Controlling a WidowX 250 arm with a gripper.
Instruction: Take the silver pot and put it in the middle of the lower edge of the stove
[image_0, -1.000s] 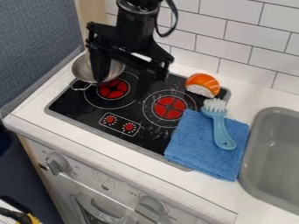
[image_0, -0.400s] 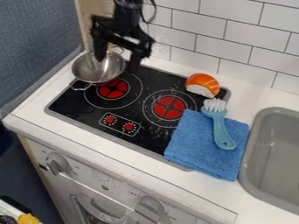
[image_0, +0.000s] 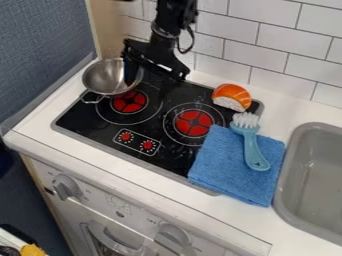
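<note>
White wall tiles rise behind the worktop with its black stove. The claw has come lower and a bit toward the sink since a moment ago, its two fingers spread apart. The silver pot hasn't budged; it's just left of the claw from where I stand, one finger overlapping its rim in my view. Off to the claw's right is a toy sushi piece; nearer me, a blue towel under a brush covers the stove's right-hand corner. I count one pot, one sushi piece, one towel, one brush, two red burners.
</note>
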